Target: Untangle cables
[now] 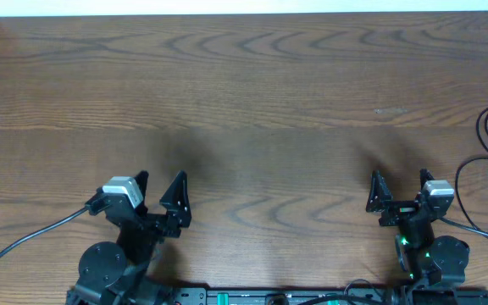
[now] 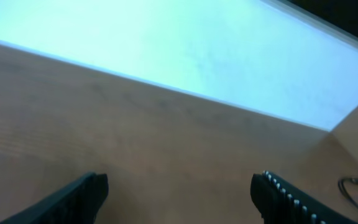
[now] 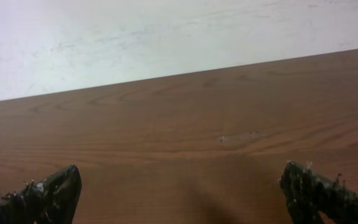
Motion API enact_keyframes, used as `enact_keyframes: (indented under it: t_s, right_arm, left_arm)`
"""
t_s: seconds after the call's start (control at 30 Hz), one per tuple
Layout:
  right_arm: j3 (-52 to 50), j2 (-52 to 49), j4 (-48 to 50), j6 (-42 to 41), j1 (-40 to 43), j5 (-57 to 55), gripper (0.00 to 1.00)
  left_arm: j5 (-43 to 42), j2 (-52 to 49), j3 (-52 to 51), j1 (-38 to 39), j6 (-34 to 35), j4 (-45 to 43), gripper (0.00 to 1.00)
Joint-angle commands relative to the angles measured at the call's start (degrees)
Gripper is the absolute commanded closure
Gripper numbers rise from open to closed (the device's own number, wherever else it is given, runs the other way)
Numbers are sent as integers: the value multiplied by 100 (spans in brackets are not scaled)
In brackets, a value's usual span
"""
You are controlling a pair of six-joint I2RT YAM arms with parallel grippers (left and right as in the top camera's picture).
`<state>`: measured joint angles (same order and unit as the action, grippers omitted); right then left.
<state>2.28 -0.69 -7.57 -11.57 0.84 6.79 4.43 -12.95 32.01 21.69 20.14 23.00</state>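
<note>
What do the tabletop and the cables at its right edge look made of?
Table: wood or wood-look laminate, matte brown with wavy grain; which of the two is unclear. Cables: thin cords, black and one white, probably plastic or rubber sheathed, lying in smooth loose loops.

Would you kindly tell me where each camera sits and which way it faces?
Overhead: above the table, looking straight down; left pincer and right pincer show, both open.
Left wrist: on the left arm, facing across the table to the wall; its fingers show.
Right wrist: on the right arm, facing likewise; its fingers show.
Shared: overhead and left wrist both catch the cables.
</note>
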Motion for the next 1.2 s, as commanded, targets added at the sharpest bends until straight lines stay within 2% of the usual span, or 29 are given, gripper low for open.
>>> enact_keyframes:
  t_s: [0.0,0.2,0.63,1.0,1.17]
  right_arm:
    - [-26,37,4,-61,24,-44,1]
    - [-26,37,4,-61,24,-44,1]
    - [-26,37,4,-61,24,-44,1]
    - [-26,37,4,-61,24,-44,1]
    - [-26,37,4,-61,24,-44,1]
  left_arm:
    - [-72,55,-284,-236,-476,-468,20]
    - [-691,238,-774,-861,-813,-1392,20]
    - [-857,1169,-1458,-1593,-1008,-1644,21]
    - [-846,1285,-2465,-1672,-1158,-2983,21]
    - [-820,1285,-2728,-1720,-1163,-3169,20]
